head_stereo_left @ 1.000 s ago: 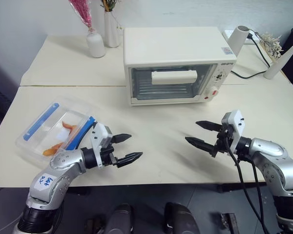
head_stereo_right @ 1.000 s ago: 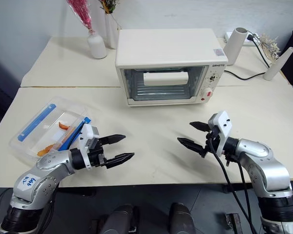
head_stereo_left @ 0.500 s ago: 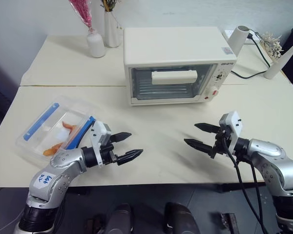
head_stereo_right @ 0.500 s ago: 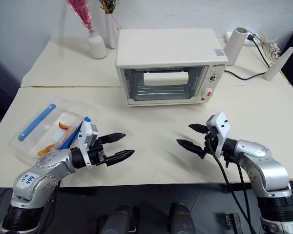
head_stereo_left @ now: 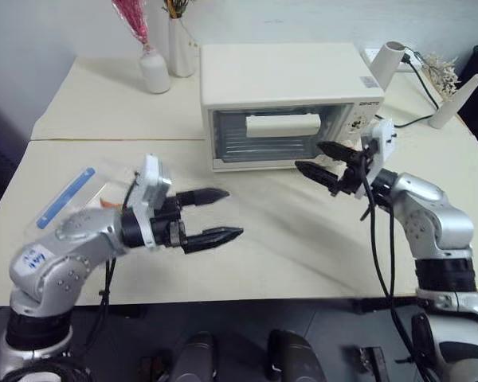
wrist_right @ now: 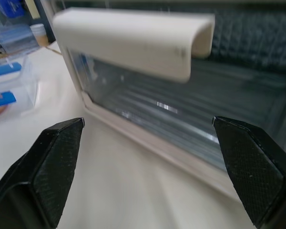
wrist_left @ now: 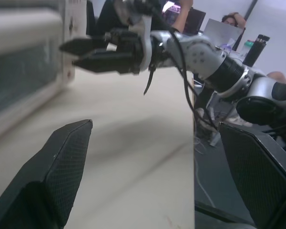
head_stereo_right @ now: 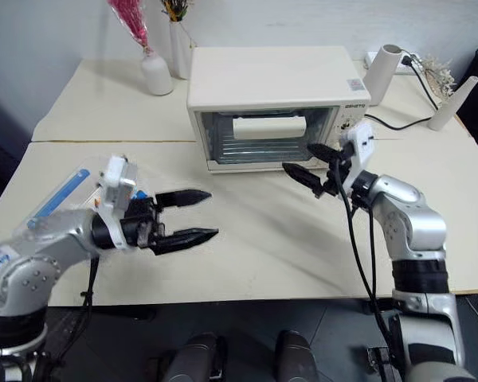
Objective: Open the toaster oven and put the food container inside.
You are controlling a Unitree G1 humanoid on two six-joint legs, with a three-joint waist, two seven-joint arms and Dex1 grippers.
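Oven shut, container on the counter at the left.

The oven [head_stereo_left: 291,103] is a cream-white box that stands upright at the back middle of the counter [head_stereo_left: 303,239], front facing the robot. Its glass door is closed, with a cream bar handle [wrist_right: 133,40] across the upper part and a wire rack visible behind the glass. Knobs and a red button sit on the right of the front. The container [head_stereo_left: 68,199], clear plastic with blue strips, lies flat near the left edge, well apart from the oven, partly hidden.

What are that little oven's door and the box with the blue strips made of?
The oven door looks like clear glass in a cream, probably painted metal, frame: the racks show through. The handle looks like smooth matte plastic. The box seems thin clear plastic.
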